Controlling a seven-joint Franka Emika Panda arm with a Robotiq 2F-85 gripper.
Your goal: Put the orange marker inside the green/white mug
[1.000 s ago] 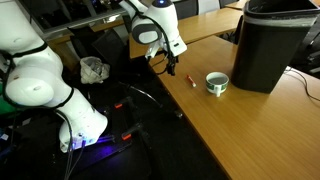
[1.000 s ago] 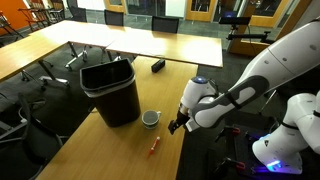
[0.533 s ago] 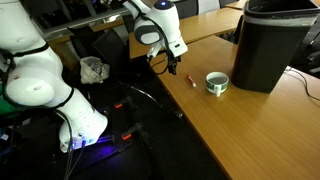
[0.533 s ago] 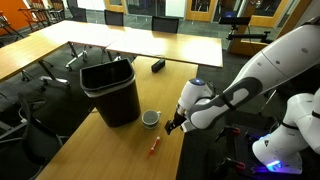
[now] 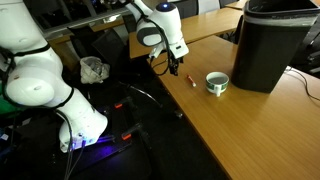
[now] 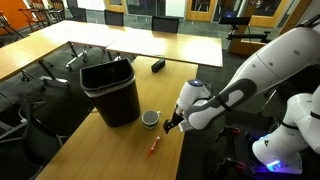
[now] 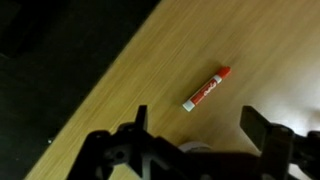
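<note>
The orange marker (image 7: 206, 88) lies flat on the wooden table, red-orange with a white end; it also shows in both exterior views (image 5: 189, 80) (image 6: 154, 147). The green/white mug (image 5: 216, 82) stands upright on the table beside the marker, near the black bin, and shows from the far side too (image 6: 150, 119); its rim just shows in the wrist view. My gripper (image 7: 196, 122) is open and empty, hovering above the table with the marker just ahead of its fingers. It hangs near the table's edge in both exterior views (image 5: 168, 62) (image 6: 174, 124).
A big black bin (image 5: 266, 44) stands on the table right behind the mug (image 6: 112, 90). The table edge (image 7: 95, 85) runs diagonally close to the marker, with dark floor beyond. A small black object (image 6: 158, 66) lies at the far end of the same table.
The gripper has shifted slightly towards the marker and mug. The marker and mug have not moved.
</note>
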